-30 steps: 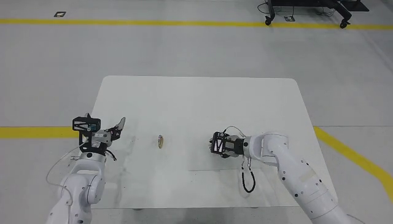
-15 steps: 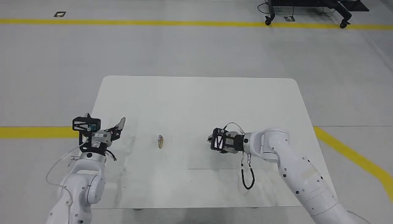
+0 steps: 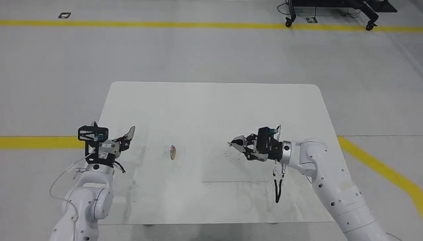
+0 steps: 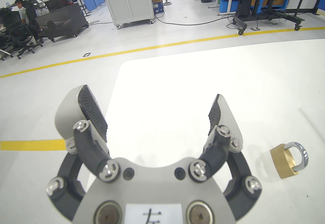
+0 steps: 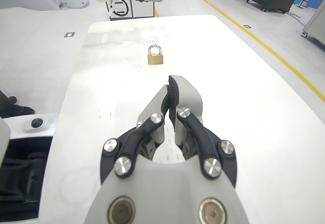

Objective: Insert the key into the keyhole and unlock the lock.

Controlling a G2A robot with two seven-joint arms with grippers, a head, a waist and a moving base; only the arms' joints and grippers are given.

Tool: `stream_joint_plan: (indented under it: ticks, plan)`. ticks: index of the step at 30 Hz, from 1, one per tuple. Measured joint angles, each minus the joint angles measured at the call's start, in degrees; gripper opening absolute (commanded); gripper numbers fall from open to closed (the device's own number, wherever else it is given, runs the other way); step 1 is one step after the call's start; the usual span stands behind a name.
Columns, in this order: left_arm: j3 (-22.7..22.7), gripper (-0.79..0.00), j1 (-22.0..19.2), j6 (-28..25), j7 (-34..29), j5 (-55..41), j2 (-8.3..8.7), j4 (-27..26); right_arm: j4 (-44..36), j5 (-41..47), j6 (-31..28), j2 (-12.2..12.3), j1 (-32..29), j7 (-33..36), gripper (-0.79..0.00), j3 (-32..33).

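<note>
From above, the small brass padlock with a steel shackle point(image 3: 172, 152) lies on the white table point(image 3: 211, 109) between my hands, my left gripper point(image 3: 124, 137) at the table's left edge, my right gripper point(image 3: 236, 142) well apart on the other side. My left wrist camera shows that hand spread wide, holding nothing, the padlock near it. My right wrist camera shows my pads point(image 5: 173, 91) pressed together and aimed at the lock; whether a key sits between them I cannot tell, but I judge that I have just picked it up and lifted it, and next I must pass it to my left gripper.
</note>
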Motion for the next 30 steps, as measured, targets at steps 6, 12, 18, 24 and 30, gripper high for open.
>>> stream_joint_plan:
  ticks: [6, 12, 18, 24, 30]
  plan:
    - [0.00, 0.000, 0.00, 0.00, 0.00, 0.00, 0.00, 0.00, 0.32, 3.20, 0.63, -0.13, -1.06, -2.02, -0.785, -0.29]
    - [0.00, 0.000, 0.00, 0.00, 0.00, 0.00, 0.00, 0.00, 3.02, 20.98, -0.02, 0.57, 0.39, -3.72, -0.785, -5.76]
    - [0.00, 0.000, 0.00, 0.00, 0.00, 0.00, 0.00, 0.00, 2.52, 28.55, 0.00, 1.97, 0.93, 0.10, -0.785, -7.28]
    - [-1.52, 0.000, -0.12, -0.58, 2.45, -7.11, -0.38, -0.73, 2.58, 28.46, 0.07, 1.93, 0.86, -0.01, -0.785, -7.32]
    - [0.44, 0.000, -3.43, -11.65, -1.92, -27.09, -1.03, -1.69, 5.24, 38.07, -0.04, 0.69, 2.30, 2.17, -0.785, -12.75]
